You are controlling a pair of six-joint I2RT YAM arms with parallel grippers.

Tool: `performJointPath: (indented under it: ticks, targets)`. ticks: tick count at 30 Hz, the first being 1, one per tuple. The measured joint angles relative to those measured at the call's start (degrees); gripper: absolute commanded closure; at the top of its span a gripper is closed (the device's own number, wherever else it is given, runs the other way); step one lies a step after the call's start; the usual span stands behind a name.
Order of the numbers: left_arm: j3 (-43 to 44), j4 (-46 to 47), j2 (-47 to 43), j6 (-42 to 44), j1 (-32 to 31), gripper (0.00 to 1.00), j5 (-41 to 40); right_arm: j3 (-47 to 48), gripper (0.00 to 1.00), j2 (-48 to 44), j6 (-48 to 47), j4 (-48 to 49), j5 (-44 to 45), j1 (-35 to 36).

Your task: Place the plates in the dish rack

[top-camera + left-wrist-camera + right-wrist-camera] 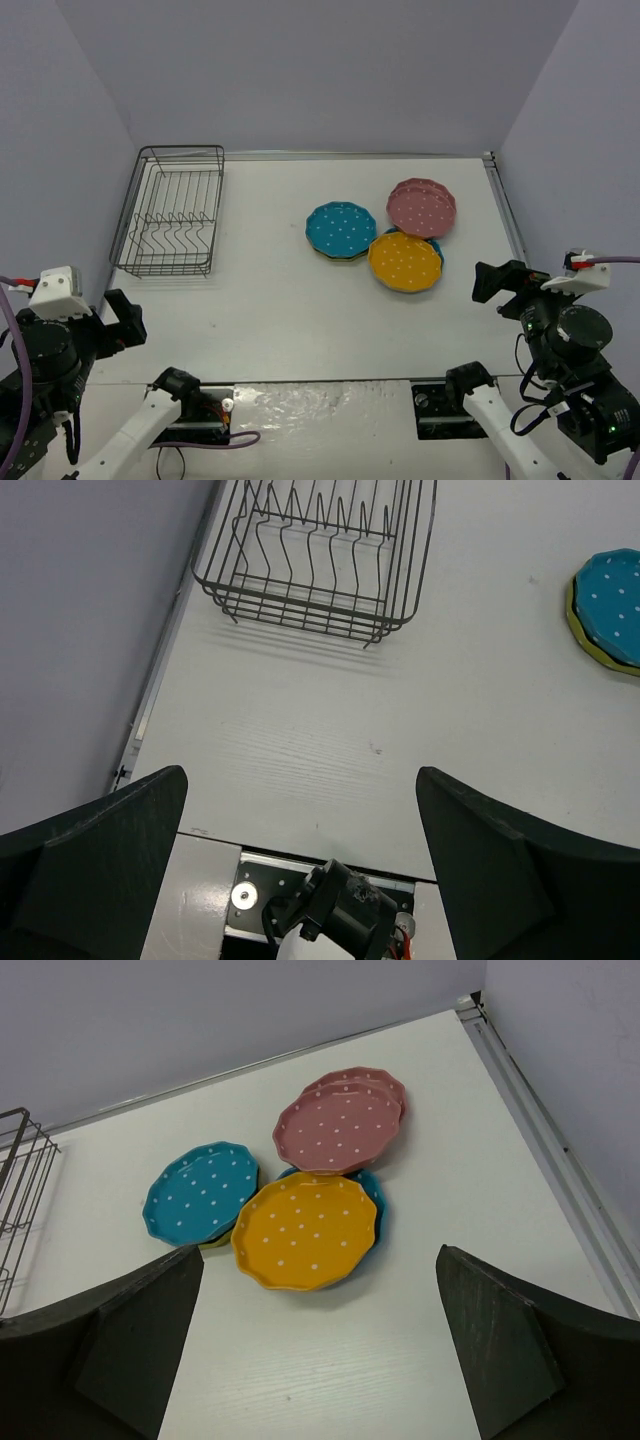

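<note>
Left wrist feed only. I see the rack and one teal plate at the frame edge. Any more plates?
Observer: Yes. A pink plate and an orange-yellow plate lie just right of your teal-blue plate.
Operator: Stacked?
Observer: Each tops another plate; the orange-yellow one sits on a second teal plate.
Operator: Right gripper busy?
Observer: No. The right gripper is open and empty, on the near side of those plates.

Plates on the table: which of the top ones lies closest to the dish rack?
The teal-blue plate, leftmost of the cluster and so nearest the dish rack; the pink plate and orange-yellow plate lie farther right.
</note>
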Motion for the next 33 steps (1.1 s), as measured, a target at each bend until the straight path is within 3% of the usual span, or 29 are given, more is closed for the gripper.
performJointPath:
  ticks: [10, 18, 27, 33]
  targets:
    - [-4.6, 1.6, 2.5, -0.8, 0.0, 0.03, 1.6, -8.0, 0.0, 3.8, 9.9, 0.4, -1.2, 0.0]
    - [-6.7, 5.5, 7.6, -1.4, 0.0, 0.03, 5.0, -15.1, 0.0, 15.4, 21.4, 2.0, -2.5, 0.0]
    - [-11.5, 9.9, 10.5, -3.1, 0.0, 0.03, 12.8, -26.7, 0.0, 28.6, 32.0, 9.3, -4.0, -0.7]
    - [-14.6, 11.2, 10.3, -4.7, 0.0, 0.03, 16.1, -31.9, 0.01, 32.1, 36.7, 16.7, -5.5, -2.2]
